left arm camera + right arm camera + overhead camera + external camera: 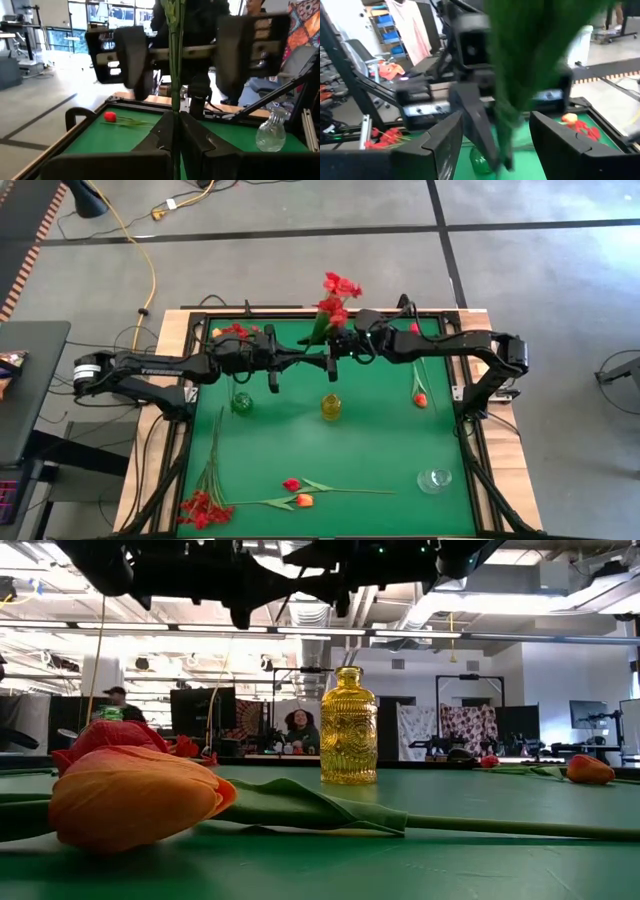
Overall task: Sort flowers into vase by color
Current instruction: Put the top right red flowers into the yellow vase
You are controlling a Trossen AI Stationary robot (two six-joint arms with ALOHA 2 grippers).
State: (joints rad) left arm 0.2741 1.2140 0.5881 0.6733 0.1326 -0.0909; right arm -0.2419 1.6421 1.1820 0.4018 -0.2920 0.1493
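A bunch of small red blossoms (340, 292) on a green stem stands high over the table's far middle, between both arms. My left gripper (328, 358) (176, 120) is shut on its stem. My right gripper (342, 345) (495, 137) faces it, open. Its fingers (131, 56) stand on either side of the same stem, higher up, with blurred green leaves (535, 60) between them. On the green mat stand a green vase (242, 402), a yellow vase (330, 406) (348, 728) and a clear vase (434, 479). My left gripper pinches the bunch's thin green stem (175, 100) between its two fingers, well below the blossoms. The fingers come level from the table's left and lie across the stem. The stem stands upright above the fingers, and the bunch is lifted clear of the table.
Flowers lie flat on the mat: a red bunch (205, 508), an orange tulip (303, 501) (130, 802) and a red bud (291, 484) near the front edge, a tulip (420, 398) at the right, red blossoms (235, 330) at the far left. People sit in the room beyond.
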